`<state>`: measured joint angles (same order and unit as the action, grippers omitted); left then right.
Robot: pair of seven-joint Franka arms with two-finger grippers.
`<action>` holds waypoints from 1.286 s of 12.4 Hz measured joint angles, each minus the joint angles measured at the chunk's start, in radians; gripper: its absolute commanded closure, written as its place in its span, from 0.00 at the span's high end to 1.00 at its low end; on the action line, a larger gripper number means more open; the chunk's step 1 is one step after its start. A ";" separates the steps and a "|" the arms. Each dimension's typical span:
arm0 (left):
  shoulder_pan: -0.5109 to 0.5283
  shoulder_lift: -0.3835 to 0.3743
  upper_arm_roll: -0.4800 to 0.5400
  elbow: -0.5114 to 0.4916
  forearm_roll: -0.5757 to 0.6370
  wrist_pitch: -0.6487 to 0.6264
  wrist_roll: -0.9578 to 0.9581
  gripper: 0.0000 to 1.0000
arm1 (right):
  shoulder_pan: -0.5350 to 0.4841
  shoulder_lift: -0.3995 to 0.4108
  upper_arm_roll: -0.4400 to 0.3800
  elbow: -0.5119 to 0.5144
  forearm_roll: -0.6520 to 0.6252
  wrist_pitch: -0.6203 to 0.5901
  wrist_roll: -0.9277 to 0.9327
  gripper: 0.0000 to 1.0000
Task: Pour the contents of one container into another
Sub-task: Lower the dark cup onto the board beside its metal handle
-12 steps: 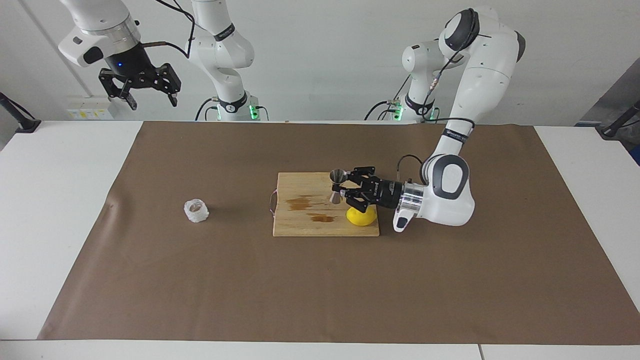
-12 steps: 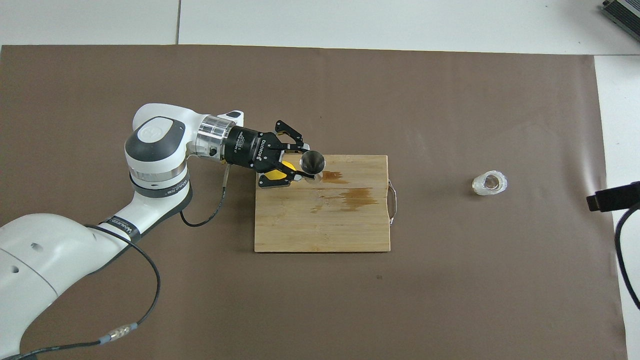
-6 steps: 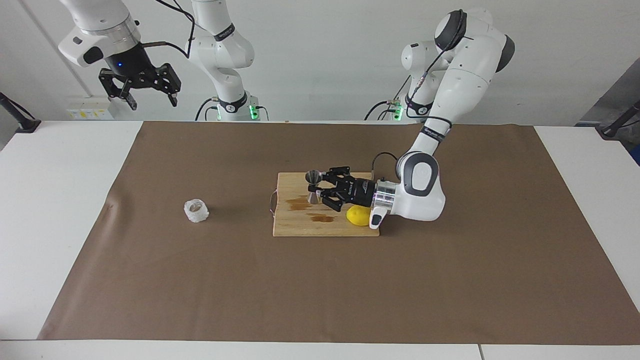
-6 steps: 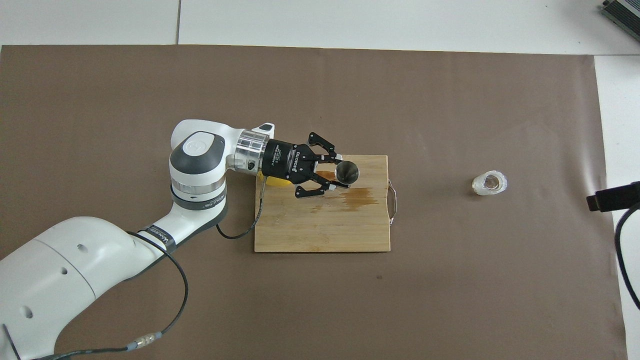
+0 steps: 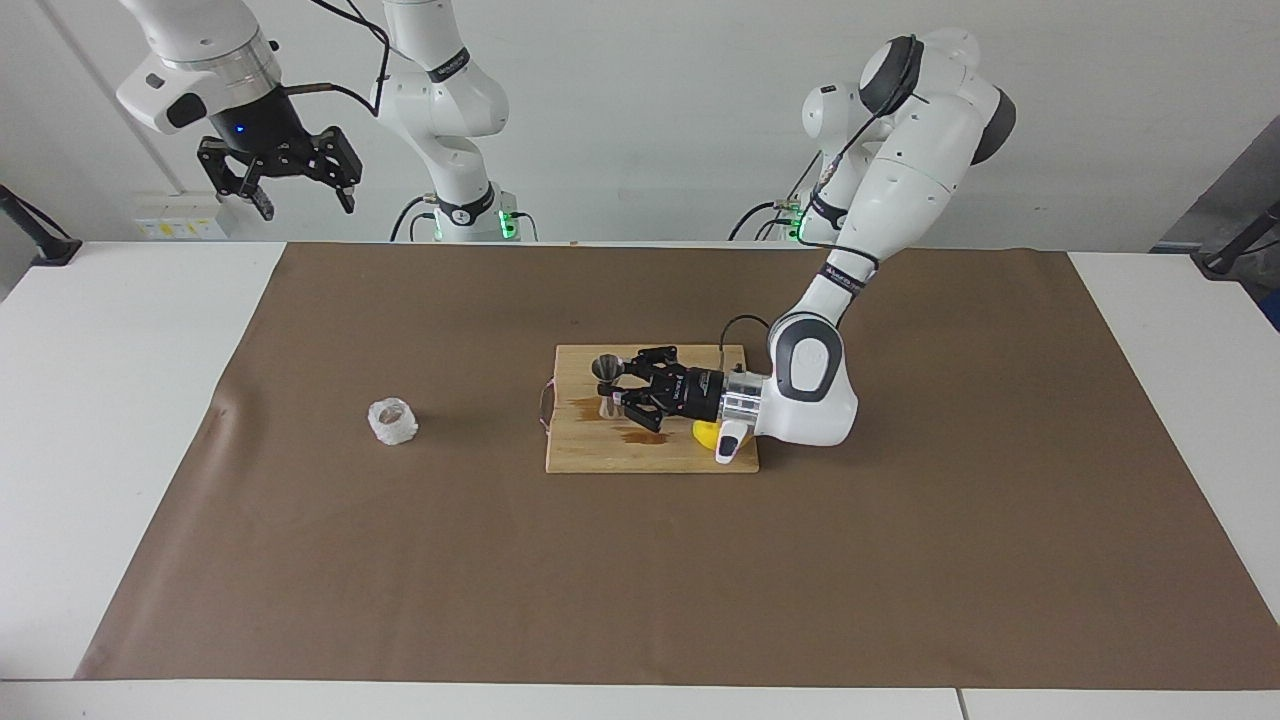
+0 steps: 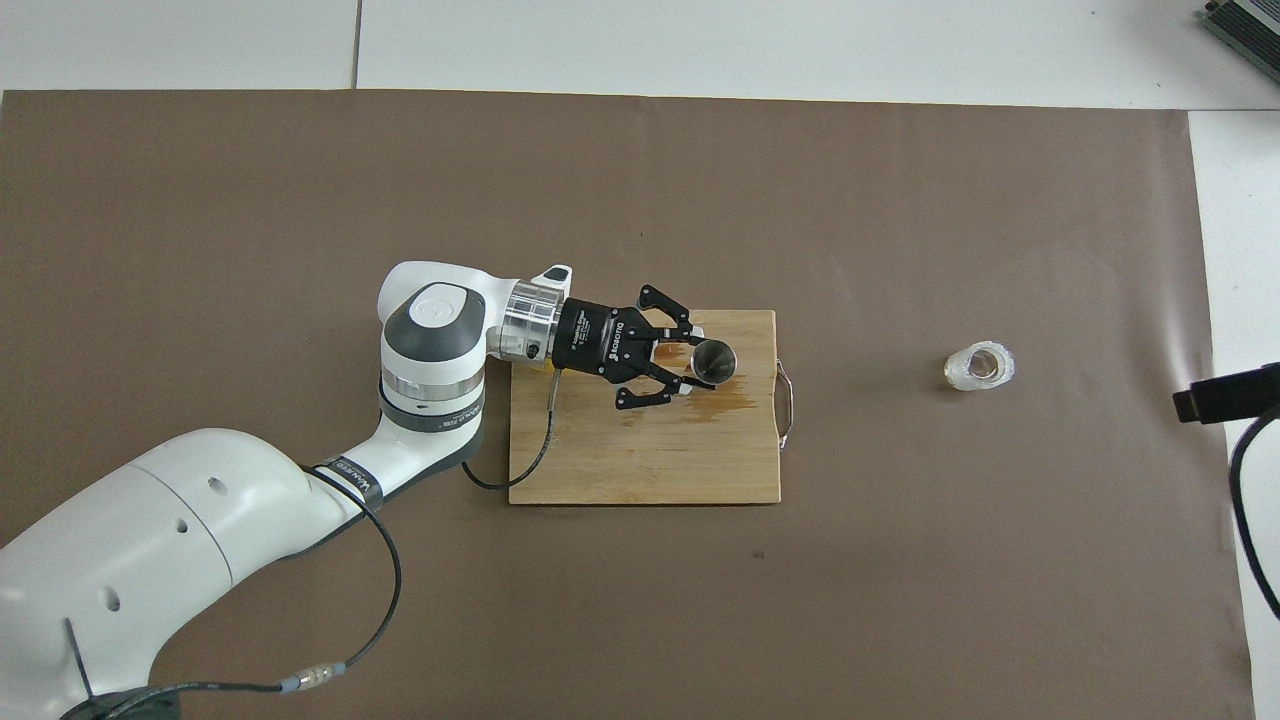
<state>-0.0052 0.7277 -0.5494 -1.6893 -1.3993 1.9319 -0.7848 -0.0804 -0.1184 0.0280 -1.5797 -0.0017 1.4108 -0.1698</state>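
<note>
Left claw (image 5: 612,388), pinching jigger (image 5: 606,380), moved along board (image 5: 600,450) toward cup (image 5: 392,421); right claw (image 5: 280,172) spread.

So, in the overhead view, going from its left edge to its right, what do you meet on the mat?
Left gripper shut on the steel jigger → cutting board's metal handle → translucent cup.

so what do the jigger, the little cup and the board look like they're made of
Jigger: polished steel by its look, with a grey mirror sheen and a bright rim.
Cup: whitish, translucent and crinkly; glass or plastic, the look leaves it open.
Board: pale wood, possibly bamboo, with visible grain, matte, brown stains and a thin metal handle.
</note>
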 measured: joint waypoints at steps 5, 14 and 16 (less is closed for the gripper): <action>0.000 0.000 -0.001 0.012 0.000 0.001 0.002 0.00 | 0.000 0.000 0.000 0.000 0.000 0.000 0.000 1.00; 0.006 0.063 -0.093 0.051 0.117 0.062 -0.008 0.00 | 0.000 0.000 0.000 0.000 0.000 0.000 0.000 1.00; 0.021 0.096 -0.131 0.067 0.173 0.075 -0.027 0.00 | 0.000 0.000 0.000 0.000 0.000 0.000 0.000 1.00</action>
<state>0.0162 0.8238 -0.6800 -1.6221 -1.2264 2.0066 -0.8116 -0.0804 -0.1184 0.0280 -1.5797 -0.0017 1.4108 -0.1698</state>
